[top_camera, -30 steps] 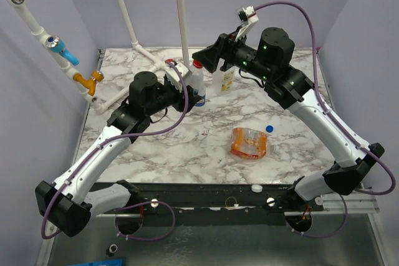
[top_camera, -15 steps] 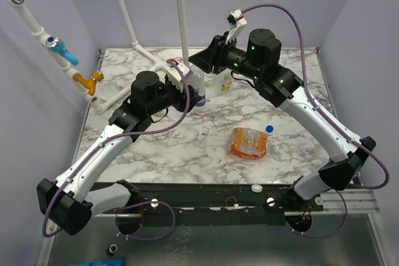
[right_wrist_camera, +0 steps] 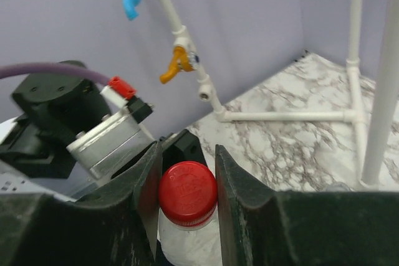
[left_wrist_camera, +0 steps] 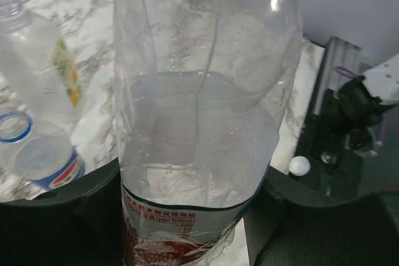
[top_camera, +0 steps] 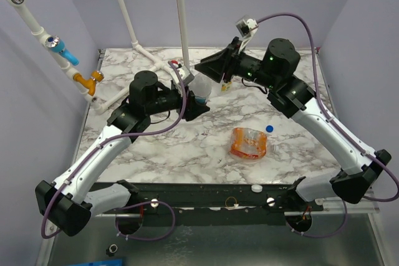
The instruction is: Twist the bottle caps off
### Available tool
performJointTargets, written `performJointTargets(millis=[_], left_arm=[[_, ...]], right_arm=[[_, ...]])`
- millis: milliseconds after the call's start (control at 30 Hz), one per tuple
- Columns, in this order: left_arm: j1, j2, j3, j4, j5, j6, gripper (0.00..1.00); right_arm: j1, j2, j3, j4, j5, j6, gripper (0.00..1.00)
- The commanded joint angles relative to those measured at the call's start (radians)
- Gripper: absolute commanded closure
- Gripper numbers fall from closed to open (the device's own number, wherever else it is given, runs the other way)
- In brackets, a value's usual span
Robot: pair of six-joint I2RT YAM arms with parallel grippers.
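So, far left: white PVC pipe frame [top_camera: 120,1], rigid and glossy, not involved.

The left gripper [top_camera: 191,101] is clamped around the body of the red-label bottle [left_wrist_camera: 199,123], jaws closed about halfway onto it, just above the label. The bottle is upright over the marble-pattern tabletop [top_camera: 156,147], near its back middle. My read is that the left arm serves as a vise, so the bottle can't spin while the cap gets twisted. The plastic is thin, clear and ribbed, likely to dent or slip if squeezed hard.

The left wrist view shows two neighbours standing just beside it. One is a Pepsi bottle [left_wrist_camera: 47,163] with an open neck and only the blue ring left. The other is a taller yellow-green-label bottle [left_wrist_camera: 47,66], neck also open. Both look done.

The right gripper [right_wrist_camera: 187,182] comes in level from the right. Its jaws are narrowed onto the red cap [right_wrist_camera: 187,192], and the pads look pressed to both sides of it. The cap is small, round and ridged, opaque hard plastic, seated on the neck. This looks like the twisting step, with the last cap not yet off.

Further right, the orange-label bottle [top_camera: 249,143] lies on its side, crumpled, well apart from the others. A blue cap [top_camera: 269,128] lies loose just beside it. A white cap [top_camera: 256,187] rests at the near edge by the black rail.
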Motion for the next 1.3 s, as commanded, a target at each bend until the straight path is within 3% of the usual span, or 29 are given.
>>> performJointTargets(millis=[0, 267, 400, 467, 567, 667, 767, 900, 1067, 1267], left_arm=[[0.002, -0.023, 0.055, 0.000, 0.269, -0.147, 1.00], [0.003, -0.023, 0.046, -0.002, 0.463, -0.192, 1.00], [0.002, -0.024, 0.034, -0.022, 0.487, -0.174, 1.00], [0.002, -0.026, 0.034, -0.033, 0.467, -0.151, 1.00], [0.003, -0.027, 0.033, -0.051, 0.431, -0.123, 1.00], [0.003, -0.027, 0.020, -0.060, 0.397, -0.093, 1.00], [0.002, -0.031, 0.007, -0.070, 0.323, -0.045, 1.00], [0.002, -0.025, -0.001, -0.073, 0.124, 0.057, 1.00], [0.002, -0.007, 0.006, -0.073, -0.095, 0.197, 1.00], [0.000, -0.002, 0.011, -0.055, -0.184, 0.226, 1.00]], right_arm=[[-0.036, -0.081, -0.076, 0.190, -0.292, -0.029, 1.00], [-0.111, -0.101, -0.117, 0.295, -0.684, 0.051, 1.00], [-0.122, -0.111, -0.129, 0.295, -0.709, 0.050, 0.99], [-0.129, -0.122, -0.141, 0.286, -0.689, 0.037, 0.93], [-0.131, -0.135, -0.153, 0.254, -0.603, 0.009, 0.65], [-0.131, -0.143, -0.146, 0.237, -0.462, 0.009, 0.21], [-0.130, -0.149, -0.124, 0.221, -0.295, 0.016, 0.02], [-0.129, -0.115, -0.037, 0.105, -0.174, 0.028, 0.00], [-0.100, 0.004, 0.153, -0.189, 0.023, 0.015, 0.00], [-0.075, 0.052, 0.173, -0.249, 0.077, 0.019, 0.00]])
